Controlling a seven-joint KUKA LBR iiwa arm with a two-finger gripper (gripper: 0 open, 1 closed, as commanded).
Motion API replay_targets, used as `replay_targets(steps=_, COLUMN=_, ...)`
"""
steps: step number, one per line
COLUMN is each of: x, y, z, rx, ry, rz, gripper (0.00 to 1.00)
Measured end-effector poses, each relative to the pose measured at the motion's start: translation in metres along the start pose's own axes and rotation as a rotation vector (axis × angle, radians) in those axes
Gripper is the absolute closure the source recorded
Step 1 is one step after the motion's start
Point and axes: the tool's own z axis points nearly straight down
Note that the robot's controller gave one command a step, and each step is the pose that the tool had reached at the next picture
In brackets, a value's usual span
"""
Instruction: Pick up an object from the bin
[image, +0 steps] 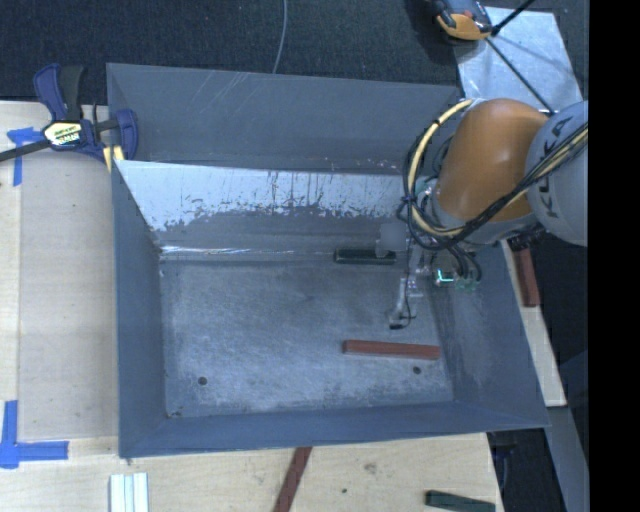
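Alt text: Some lettering stands on the robot arm's pale grey casing, at the right of the camera view, just beside its orange cover. Large dark capitals run slantwise across the casing. Cables cross over them, and the cover hides part of them. One letter looks like a K; the whole word cannot be read.

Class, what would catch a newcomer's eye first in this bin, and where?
The arm's orange cover bulges over the right of the grey bin, its gripper hanging near a reddish-brown stick on the floor. A black bar lies by the back wall.
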Motion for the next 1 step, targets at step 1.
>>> replay_targets(steps=1, x=-0.0020, y=0.0001, z=-0.0048, rx=0.001, ry=-0.008, rz=-0.001, gripper=0.00)
